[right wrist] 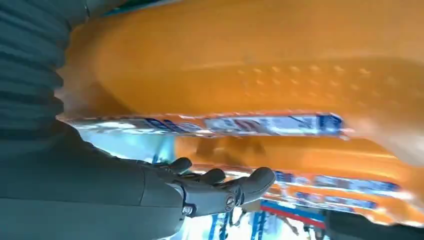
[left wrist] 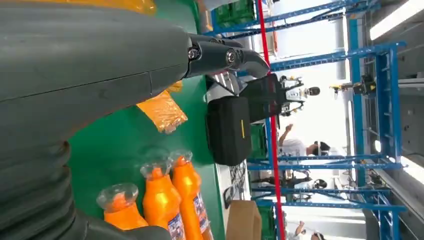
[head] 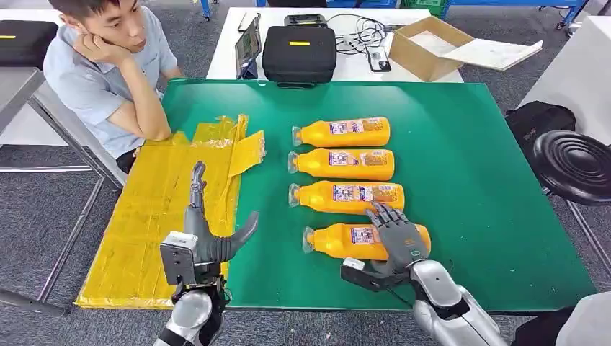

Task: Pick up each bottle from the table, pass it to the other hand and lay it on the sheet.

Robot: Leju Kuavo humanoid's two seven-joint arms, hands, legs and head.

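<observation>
Several orange bottles lie side by side on the green table (head: 490,180), caps pointing left. My right hand (head: 396,238) lies over the base end of the nearest bottle (head: 339,241), which rests on the table. In the right wrist view that bottle (right wrist: 250,65) sits close against the palm, with the fingers (right wrist: 250,182) stretched out and a gap between them and it. My left hand (head: 209,238) hovers open over the edge of the yellow sheet (head: 151,209), fingers spread and holding nothing. The left wrist view shows the left hand (left wrist: 100,65), three bottle necks (left wrist: 160,200) and a sheet corner (left wrist: 162,112).
A person (head: 108,72) sits at the table's far left corner, an elbow near the sheet. Behind the green table a white table holds a black case (head: 299,52), a tablet (head: 248,47) and a cardboard box (head: 429,47). A black stool (head: 576,166) stands to the right.
</observation>
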